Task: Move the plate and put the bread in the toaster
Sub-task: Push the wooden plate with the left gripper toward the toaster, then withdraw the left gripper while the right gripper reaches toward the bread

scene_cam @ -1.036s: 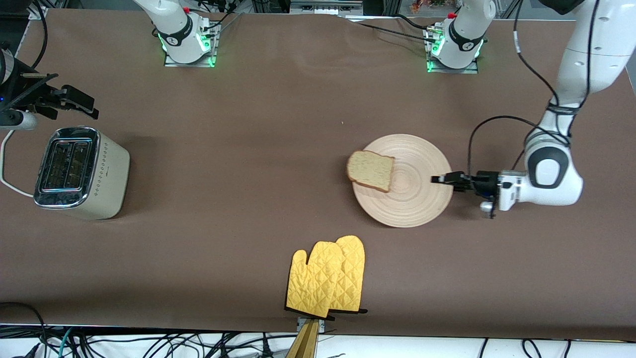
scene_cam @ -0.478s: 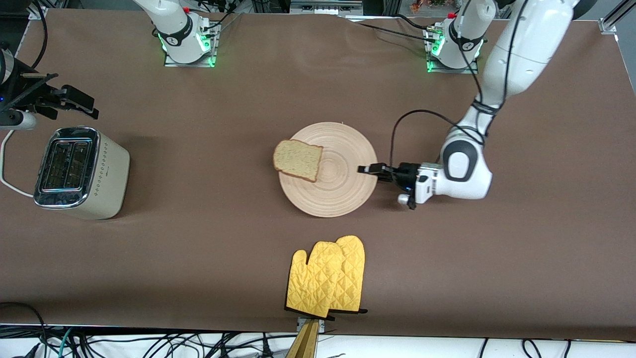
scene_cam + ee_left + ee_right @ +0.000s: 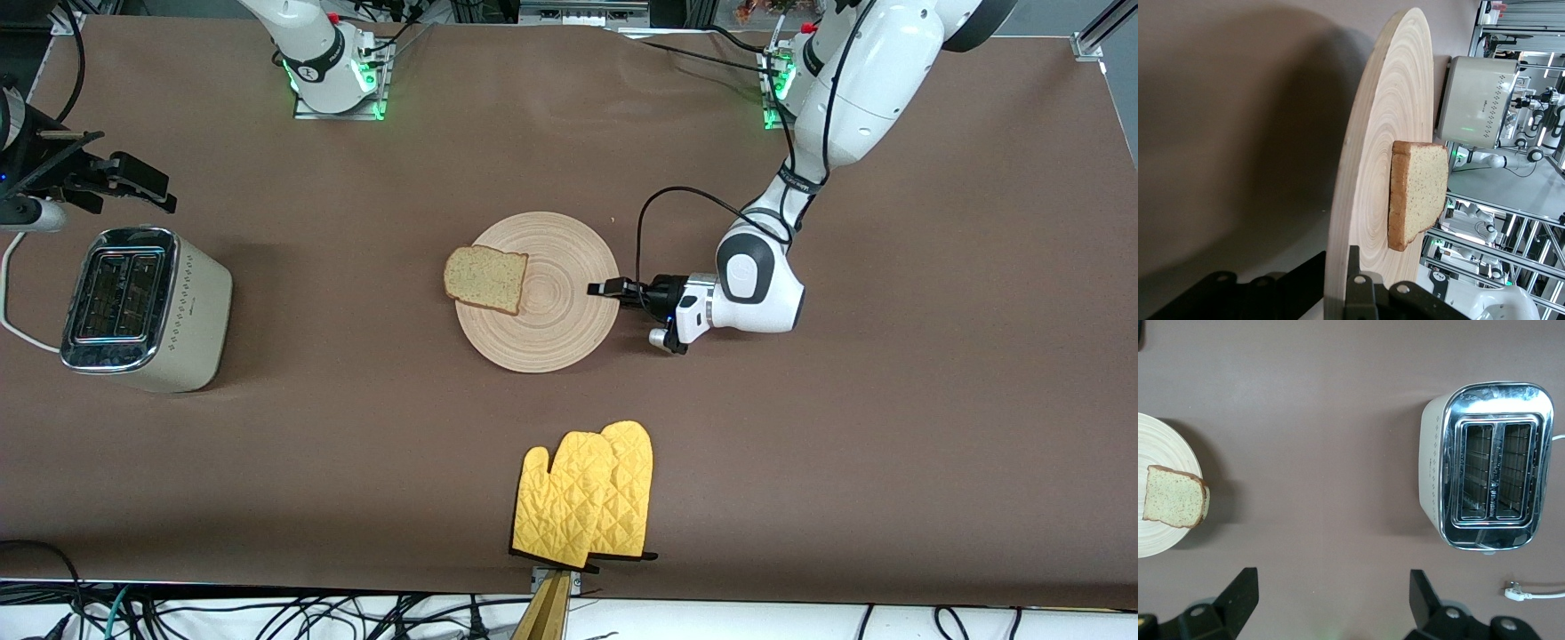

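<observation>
The round tan wooden plate (image 3: 538,292) is held just above mid-table. The slice of bread (image 3: 484,278) rests on it, overhanging the rim on the toaster's side. My left gripper (image 3: 606,288) is shut on the plate's rim at the edge toward the left arm's end; in the left wrist view the fingers (image 3: 1353,280) clamp the plate (image 3: 1375,180) with the bread (image 3: 1417,190) on it. The cream-white toaster (image 3: 142,307) stands at the right arm's end, slots up. My right gripper (image 3: 120,182) waits open, up above the table beside the toaster; its wrist view shows the toaster (image 3: 1488,492), bread (image 3: 1175,497) and plate (image 3: 1155,447).
A pair of yellow oven mitts (image 3: 587,493) lies near the table's front edge, nearer the camera than the plate. The toaster's white cord (image 3: 13,302) loops toward the table's end; its plug (image 3: 1515,591) lies on the cloth. Brown cloth covers the table.
My left gripper has carried the plate with the bread across the table toward the toaster, from the left arm's end to mid-table. The right arm has not moved.
</observation>
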### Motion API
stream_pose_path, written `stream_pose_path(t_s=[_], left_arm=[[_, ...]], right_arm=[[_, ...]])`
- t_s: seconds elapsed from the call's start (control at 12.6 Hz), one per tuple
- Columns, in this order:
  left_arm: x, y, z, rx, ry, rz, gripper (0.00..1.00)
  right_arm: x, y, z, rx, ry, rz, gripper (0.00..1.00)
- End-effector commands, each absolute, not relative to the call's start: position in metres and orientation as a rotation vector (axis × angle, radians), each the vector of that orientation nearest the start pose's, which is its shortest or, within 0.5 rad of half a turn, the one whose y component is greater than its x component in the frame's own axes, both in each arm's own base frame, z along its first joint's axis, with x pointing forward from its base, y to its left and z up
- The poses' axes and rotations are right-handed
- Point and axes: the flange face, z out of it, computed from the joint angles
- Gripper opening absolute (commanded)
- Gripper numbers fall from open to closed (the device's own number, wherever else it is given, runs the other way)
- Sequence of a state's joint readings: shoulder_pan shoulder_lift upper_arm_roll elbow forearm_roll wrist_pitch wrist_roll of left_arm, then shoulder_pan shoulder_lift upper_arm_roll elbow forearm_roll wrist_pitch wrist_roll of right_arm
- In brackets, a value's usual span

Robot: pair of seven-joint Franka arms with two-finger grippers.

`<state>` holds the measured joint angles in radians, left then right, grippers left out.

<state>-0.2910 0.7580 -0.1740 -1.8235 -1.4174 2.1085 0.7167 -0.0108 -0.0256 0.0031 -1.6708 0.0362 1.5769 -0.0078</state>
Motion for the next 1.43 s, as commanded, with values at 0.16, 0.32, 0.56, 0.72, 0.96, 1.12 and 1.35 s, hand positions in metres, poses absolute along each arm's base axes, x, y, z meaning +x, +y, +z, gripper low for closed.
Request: stream_pose_path(t_s=[0.16,0.32,0.56,0.72,0.96,1.12,1.35], left_arm=[[0.536,-0.314,0.118,1.957,0.002,-0.292,0.06],[0.536,-0.313,0.115,1.956,0.008,-0.295,0.11],[0.54,-0.304,0.116,1.962,0.013,-0.286,0.32],[0.549,-0.284,0.117,1.958,0.04,-0.269,0.48],[0.566,-0.219,0.148,1.935,0.051,-0.226,1.0],[0.584,-0.156,0.196,2.03,-0.054,-0.159,1.0],[0.602,-0.054,0.316,2.285,-0.249,0.062,1.0]], right_arm=[[0.543,0.0,0.599,-3.103,0.006,0.109,1.0],[0.543,0.0,0.599,-3.104,0.006,0.109,1.0],[0.543,0.0,0.599,-3.104,0.006,0.109,1.0],[0.543,0.0,0.598,-3.104,0.006,0.112,1.0],[0.544,0.002,0.596,-3.103,0.023,0.119,1.0],[0.548,0.014,0.59,-3.093,-0.004,0.122,1.0],[0.553,0.059,0.58,-3.095,-0.127,0.13,1.0]])
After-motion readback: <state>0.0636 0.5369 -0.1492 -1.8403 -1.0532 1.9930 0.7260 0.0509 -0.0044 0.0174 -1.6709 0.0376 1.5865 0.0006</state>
